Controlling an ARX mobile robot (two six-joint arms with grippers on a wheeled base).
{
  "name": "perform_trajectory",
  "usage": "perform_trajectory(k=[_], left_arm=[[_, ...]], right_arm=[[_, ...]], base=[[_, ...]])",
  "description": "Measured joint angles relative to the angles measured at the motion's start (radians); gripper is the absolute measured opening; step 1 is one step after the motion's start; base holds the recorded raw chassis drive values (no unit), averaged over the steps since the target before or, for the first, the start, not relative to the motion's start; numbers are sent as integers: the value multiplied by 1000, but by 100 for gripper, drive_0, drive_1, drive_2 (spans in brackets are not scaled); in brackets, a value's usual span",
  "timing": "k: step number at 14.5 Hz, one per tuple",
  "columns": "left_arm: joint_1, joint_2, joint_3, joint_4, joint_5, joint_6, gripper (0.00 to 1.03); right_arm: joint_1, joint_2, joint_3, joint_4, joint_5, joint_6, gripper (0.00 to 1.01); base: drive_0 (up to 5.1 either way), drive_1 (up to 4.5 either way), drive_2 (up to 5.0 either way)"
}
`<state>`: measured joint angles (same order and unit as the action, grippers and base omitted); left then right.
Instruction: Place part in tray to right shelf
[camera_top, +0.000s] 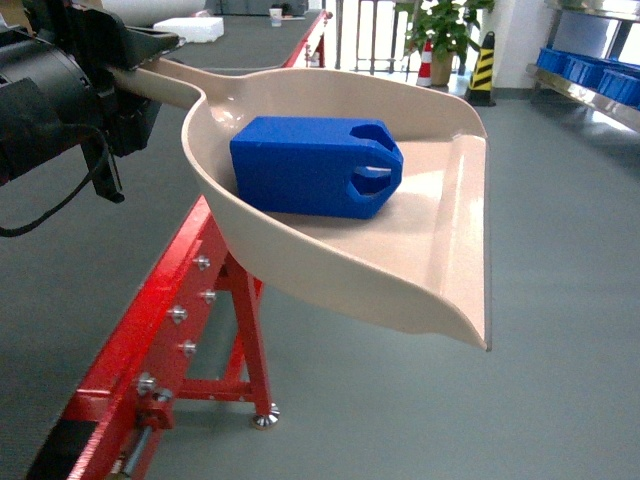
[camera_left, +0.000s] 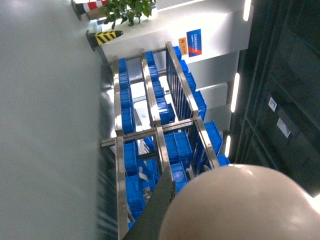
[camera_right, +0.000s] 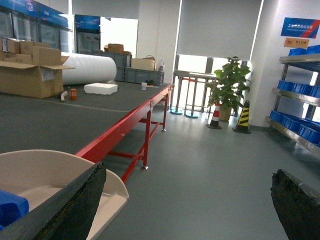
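Inside tray (camera_top: 440, 250), part (camera_top: 310, 165) lying lengthwise, slotted end rightward

blue part (camera_top: 315, 165) on its side in beige tray (camera_top: 440, 255) | shelf (camera_top: 590, 80) far right

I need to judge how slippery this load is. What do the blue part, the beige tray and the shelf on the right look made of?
The part looks like matte moulded plastic: uniform blue, dull sheen, clean bevelled edges. The tray looks like glossy plastic: smooth beige walls with soft reflections, so the part may slide. The right shelf looks like polished steel, judging by its shiny silver rail, though it is far off.
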<state>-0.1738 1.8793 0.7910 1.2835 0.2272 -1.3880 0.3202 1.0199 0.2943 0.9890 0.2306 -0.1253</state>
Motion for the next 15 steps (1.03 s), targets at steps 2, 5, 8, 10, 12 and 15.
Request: perform_trajectory(k=[2, 5, 8, 10, 12, 15], left_arm=[[-1, 0, 0, -9, 2, 0, 12], [-2, 0, 0, -5, 0, 0, 12], [-2, 0, 0, -6, 2, 0, 12], [0, 0, 0, -5, -3, 1, 12], [-1, 0, 0, -1, 1, -1, 12], [-2, 0, 0, -4, 2, 0, 12]], right_arm=[[0, 0, 0, -3, 0, 0, 98], [0, 0, 0, -4, 0, 0, 98], [0, 0, 0, 1, 0, 0, 98], [0, 0, 0, -3, 0, 0, 98], [0, 0, 0, -1, 0, 0, 98], [0, 0, 0, 0, 0, 0, 98]], base=[[498, -243, -243], [498, -243, -243], [500, -241, -241], [491, -250, -250], [506, -235, -235], [500, -241, -241]])
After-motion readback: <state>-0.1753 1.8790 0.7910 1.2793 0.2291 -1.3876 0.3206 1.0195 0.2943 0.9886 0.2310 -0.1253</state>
